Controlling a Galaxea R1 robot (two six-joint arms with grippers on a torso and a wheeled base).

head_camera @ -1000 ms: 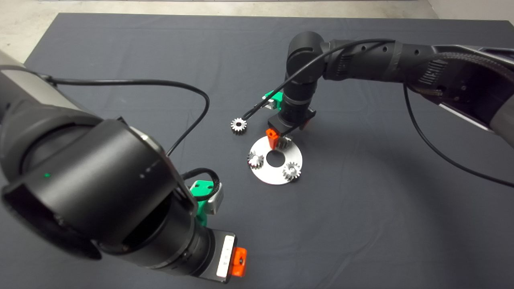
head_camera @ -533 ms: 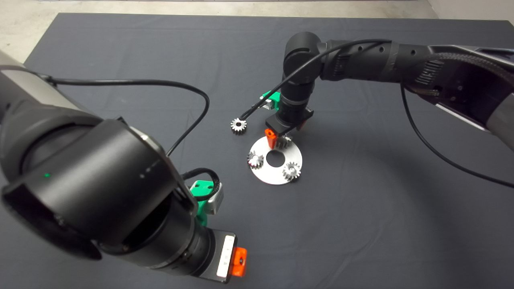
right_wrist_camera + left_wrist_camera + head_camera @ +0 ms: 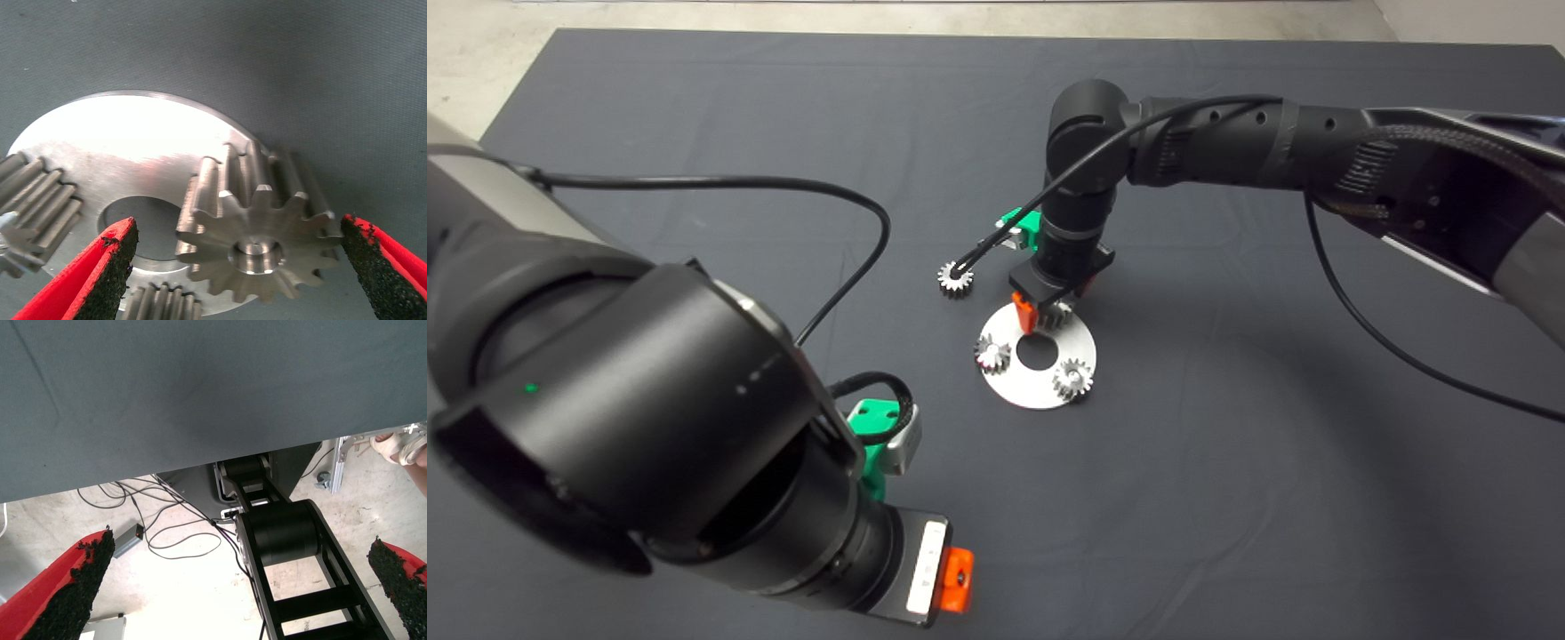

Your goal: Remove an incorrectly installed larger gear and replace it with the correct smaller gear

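The larger gear (image 3: 257,227), grey steel with a flared body, stands on the round silver plate (image 3: 133,147). My right gripper (image 3: 237,233) is open, with one black pad on each side of the gear and a clear gap to the teeth only at the left pad. From above, the right gripper (image 3: 1045,311) stands at the plate's (image 3: 1040,391) far edge, covering most of the larger gear (image 3: 1060,313). The smaller gear (image 3: 955,278) lies loose on the mat to the left of the plate. My left gripper (image 3: 951,578) is parked at the lower left, open (image 3: 240,567).
Two more small silver gears (image 3: 992,354) (image 3: 1073,378) sit on the plate around its centre hole. A black cable hangs from the right arm and ends over the loose gear. The left wrist view shows the mat's edge, floor cables and a person's sandalled foot (image 3: 400,447).
The right arm has shifted slightly left and lower, bringing its fingers down around the larger gear. The left arm and all the gears have stayed put.
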